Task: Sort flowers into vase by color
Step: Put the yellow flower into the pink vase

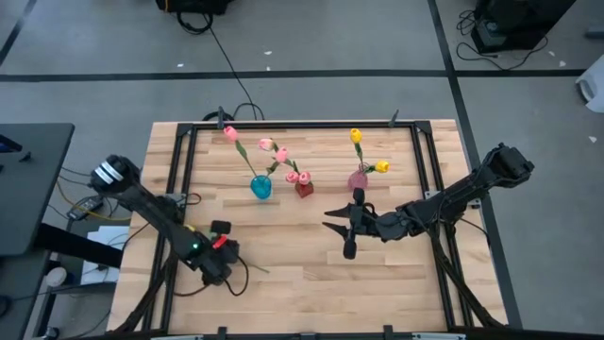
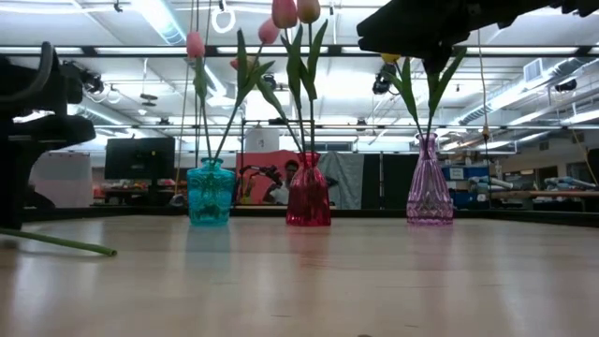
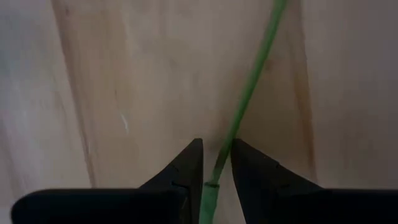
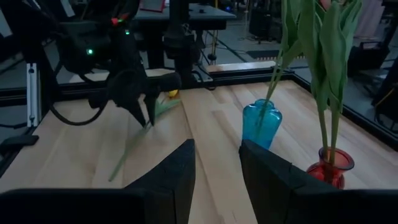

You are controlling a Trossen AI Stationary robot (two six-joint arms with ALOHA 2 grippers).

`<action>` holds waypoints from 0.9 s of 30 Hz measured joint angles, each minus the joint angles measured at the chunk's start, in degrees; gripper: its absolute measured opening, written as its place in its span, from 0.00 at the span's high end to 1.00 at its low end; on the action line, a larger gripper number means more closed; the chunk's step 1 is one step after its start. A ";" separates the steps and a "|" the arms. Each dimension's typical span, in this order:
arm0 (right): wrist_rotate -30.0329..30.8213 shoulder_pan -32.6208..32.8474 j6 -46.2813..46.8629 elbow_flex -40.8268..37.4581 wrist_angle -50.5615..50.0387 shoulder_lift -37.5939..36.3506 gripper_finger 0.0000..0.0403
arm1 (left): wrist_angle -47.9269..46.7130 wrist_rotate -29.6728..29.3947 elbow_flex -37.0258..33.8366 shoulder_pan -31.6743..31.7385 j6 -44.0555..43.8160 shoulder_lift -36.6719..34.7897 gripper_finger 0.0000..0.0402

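Note:
A yellow tulip lies flat on the table. Its bud [image 4: 172,94] and long green stem [image 4: 127,152] show in the right wrist view, and its stem end [image 2: 65,243] in the low view. My left gripper [image 3: 217,155] stands over it near the table's front left [image 1: 225,271], part open around the stem. My right gripper [image 1: 332,227] hovers open at mid-table, in front of the vases. Pink tulips stand in the blue vase [image 1: 260,187] and the red vase [image 1: 304,188]. Yellow tulips stand in the purple vase [image 1: 358,179]. My left gripper has the green stem [image 3: 225,146] between its two parted fingertips, part way along its length. The fingers come from above, pointing down, and lie across the stem. The stem rests on the table on both sides of the fingers.
The three vases stand in a row across the table's far middle [image 2: 309,192]. A black frame rail [image 1: 283,124] runs around the table top. Cables hang by the left arm [image 1: 241,274]. Bare wood lies between the two grippers and along the near edge.

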 joint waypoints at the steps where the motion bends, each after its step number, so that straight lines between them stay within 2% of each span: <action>1: -0.14 0.01 -0.01 0.00 -0.03 0.00 0.65 | 0.23 -0.20 0.09 0.00 0.90 0.55 0.78; 4: -1.03 0.12 0.13 0.00 -0.24 0.00 0.65 | 0.95 -0.44 0.26 -0.08 3.40 1.68 0.84; 7: -1.32 0.13 0.70 0.00 -0.38 0.00 0.65 | 0.93 -0.09 0.86 -0.09 3.58 1.81 0.96; 10: -1.97 0.13 3.12 0.00 -0.93 0.00 0.65 | 1.69 -2.41 2.36 -0.02 3.72 2.16 0.97; 14: -9.63 0.01 9.08 0.00 -7.38 0.00 0.65 | 6.49 -4.88 4.91 1.84 9.53 2.39 0.98; 16: -11.59 0.03 13.63 0.00 -11.85 0.01 0.66 | 10.23 -5.31 5.49 4.18 13.85 2.64 0.99; 20: -10.91 1.17 21.09 -0.02 -20.79 0.07 0.66 | 17.91 -5.18 6.79 11.19 22.24 4.39 0.99; 23: -10.69 2.33 23.98 0.03 -23.55 0.07 0.67 | 22.60 -1.65 8.24 16.48 27.25 7.38 0.99; 27: -10.26 3.64 25.91 0.02 -25.35 0.07 0.68 | 24.30 2.31 12.60 21.29 31.29 13.49 0.99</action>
